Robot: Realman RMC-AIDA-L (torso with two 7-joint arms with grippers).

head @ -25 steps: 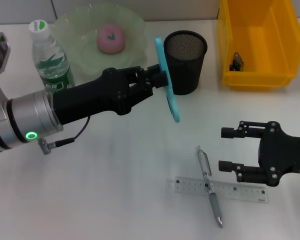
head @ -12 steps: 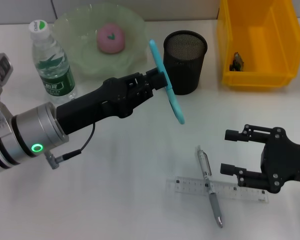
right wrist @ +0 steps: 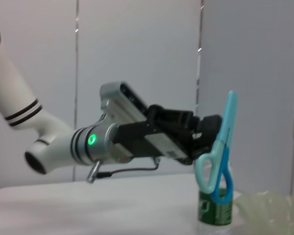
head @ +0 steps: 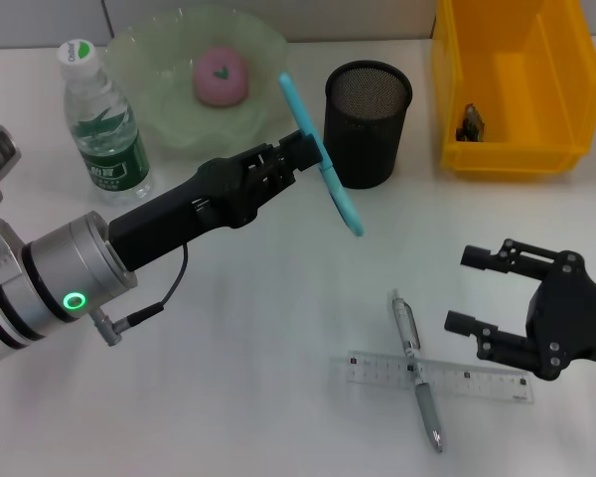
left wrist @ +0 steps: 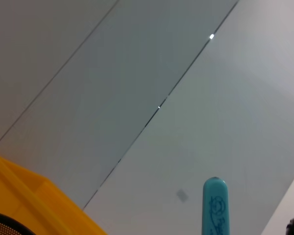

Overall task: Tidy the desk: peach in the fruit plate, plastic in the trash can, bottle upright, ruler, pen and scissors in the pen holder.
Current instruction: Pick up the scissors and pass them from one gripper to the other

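- Bottle [head: 101, 117]: far left, upright, green label, cap on. No change vs 1 s ago.
- Fruit plate [head: 268, 50]: pale green, far side, just right of bottle; pink peach [head: 220, 77] lying in it. Unchanged.
- Left gripper [head: 303, 159]: reaches from near-left toward centre, pinching the scissors [head: 320, 156] at mid-length. Vs 1 s ago, arm has swung nearer & lower on the left; gripper tip itself is a little further left.
- Scissors: blue, held off the desk, tilted, blade end up toward plate rim, handle end down-right, just left of pen holder [head: 368, 122]. Top end has shifted left since 1 s ago, away from the holder rim. Not in the holder.
- Pen holder: black mesh cup, upright, far centre. Unmoved.
- Pen [head: 416, 370]: on desk, near centre-right, lying across the clear ruler [head: 435, 376]. Both unmoved.
- Trash can [head: 566, 89]: yellow bin, far right, small dark item inside.
- Right gripper [head: 481, 290]: near right, above desk just right of pen & ruler, claw spread, holding nothing. Drifted right & nearer since 1 s ago.
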